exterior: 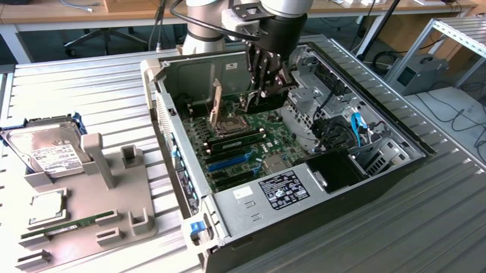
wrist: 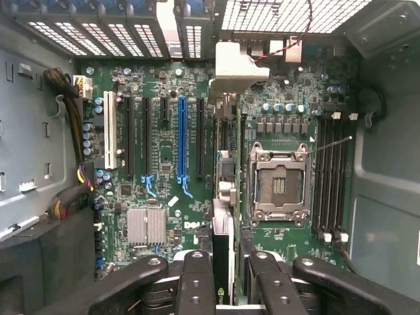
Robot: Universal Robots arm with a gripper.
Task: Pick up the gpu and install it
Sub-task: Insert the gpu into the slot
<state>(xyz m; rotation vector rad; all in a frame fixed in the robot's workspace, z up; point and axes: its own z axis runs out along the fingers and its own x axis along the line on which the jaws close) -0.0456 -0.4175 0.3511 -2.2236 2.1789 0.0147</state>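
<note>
Fingers (wrist: 223, 282) gripping the gpu (wrist: 223, 197) edge-on, hovering over the motherboard (wrist: 164, 216) inside the open case (exterior: 395, 165). Card picked, not yet sitting in a slot

Exterior view high, oblique; wrist view close — both share motherboard (exterior: 239, 142) (wrist: 197, 131).

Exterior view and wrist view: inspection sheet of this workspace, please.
Surface: ribbed grey metal table, carrying an open black computer case and a grey plastic fixture tray.
Job's things: thin black gpu card, held edge-on over the green motherboard.
Clutter: silver hard drive, square processor chip and slim green memory stick on the tray.
Grippers: black pincer inside the case, shut on the gpu card.
Cables: blue cable and a wire bundle in the case.
Surroundings: wooden desks; floor cables.
</note>
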